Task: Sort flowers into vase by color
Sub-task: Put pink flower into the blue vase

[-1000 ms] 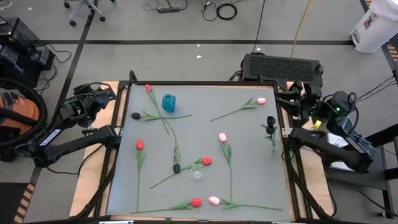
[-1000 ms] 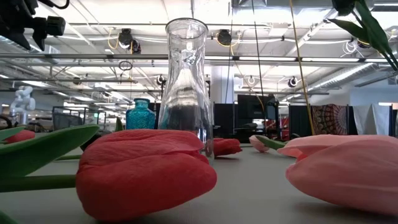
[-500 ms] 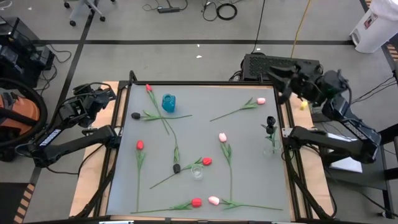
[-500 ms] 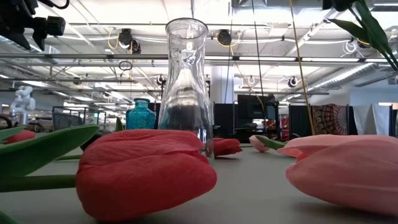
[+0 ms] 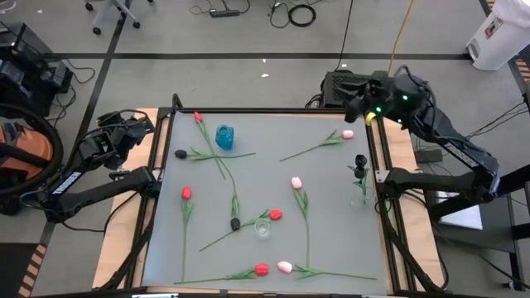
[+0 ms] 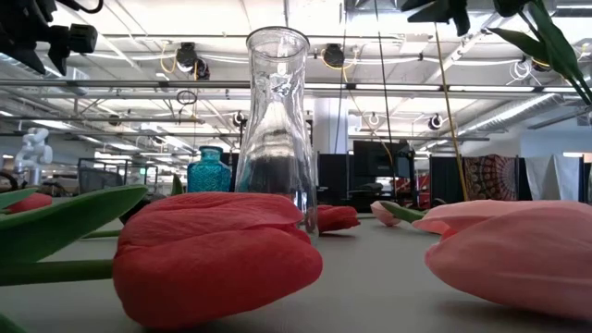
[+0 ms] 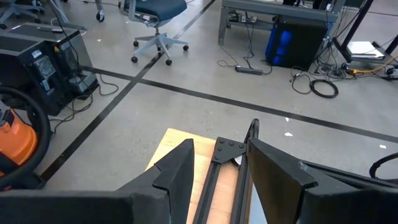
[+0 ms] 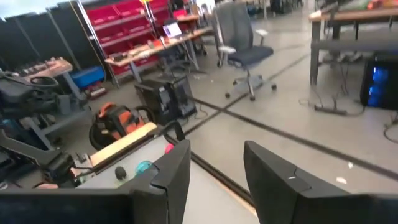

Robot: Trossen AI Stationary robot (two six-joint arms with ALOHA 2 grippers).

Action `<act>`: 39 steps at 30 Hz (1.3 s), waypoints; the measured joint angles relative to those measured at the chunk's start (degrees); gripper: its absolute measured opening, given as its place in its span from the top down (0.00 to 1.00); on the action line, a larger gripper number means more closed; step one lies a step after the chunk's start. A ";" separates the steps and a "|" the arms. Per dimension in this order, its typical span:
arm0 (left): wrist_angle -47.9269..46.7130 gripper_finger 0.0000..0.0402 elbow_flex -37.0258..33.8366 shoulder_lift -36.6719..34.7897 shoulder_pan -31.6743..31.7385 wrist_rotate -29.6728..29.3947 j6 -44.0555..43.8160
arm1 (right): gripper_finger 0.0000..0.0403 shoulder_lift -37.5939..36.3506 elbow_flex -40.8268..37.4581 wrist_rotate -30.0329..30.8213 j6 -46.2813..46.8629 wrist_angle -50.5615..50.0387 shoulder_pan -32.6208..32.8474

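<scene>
- Artificial tulips with thin green stems are seen scattered flat over the grey table top (image 5: 323,190) in the high view.
- A red tulip (image 5: 198,117) lies by the far left corner, its stem crossing that of a black-headed tulip (image 5: 180,154).
- A small teal glass vase (image 5: 224,136) stands just beside those two stems.
- A second red tulip (image 5: 186,193) lies near the left edge, stem running toward the near edge.
- A pink tulip (image 5: 348,133) lies toward the far right; another pink tulip (image 5: 296,182) lies near the centre.
- A black tulip (image 5: 235,223) and a red tulip (image 5: 275,214) lie on either side of a clear glass vase (image 5: 262,229), close to it.
- At the near edge a red tulip (image 5: 262,269) and a pink tulip (image 5: 284,266) lie head to head, almost touching.
- A black tulip (image 5: 360,162) stands upright in a second clear vase (image 5: 359,199) near the right edge.
- The right gripper (image 5: 354,98) is held above the table's far right corner, over a black box (image 5: 377,86); in its wrist view its fingers (image 8: 171,171) are seen parted with nothing between them.
- The left gripper (image 5: 142,124) is parked off the left edge, near the far left corner; its fingers (image 7: 177,174) stand apart, empty.
</scene>
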 joint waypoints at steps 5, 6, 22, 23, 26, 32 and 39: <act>0.00 0.61 -0.01 0.00 0.02 0.00 0.02 | 0.65 4.32 4.90 4.25 5.90 -5.24 -0.06; 0.01 0.61 0.01 0.01 0.01 0.00 0.02 | 0.65 5.10 5.69 5.09 7.20 -6.35 -0.23; 0.01 0.61 0.01 0.00 0.00 0.00 0.00 | 0.65 14.10 8.47 5.27 35.68 -26.96 -7.76; 0.01 0.61 0.01 0.00 0.00 -0.02 0.01 | 0.65 14.83 8.47 5.30 36.53 -28.25 -7.98; -0.01 0.61 0.00 0.01 0.02 -0.02 0.02 | 0.65 17.05 8.47 5.35 37.20 -30.31 -8.09; 0.01 0.61 0.01 0.00 0.00 0.00 0.02 | 0.65 21.08 8.47 5.20 37.31 -31.30 -8.15; 0.01 0.61 0.01 0.00 0.01 0.00 0.02 | 0.65 25.77 8.47 5.43 41.77 -38.36 -8.15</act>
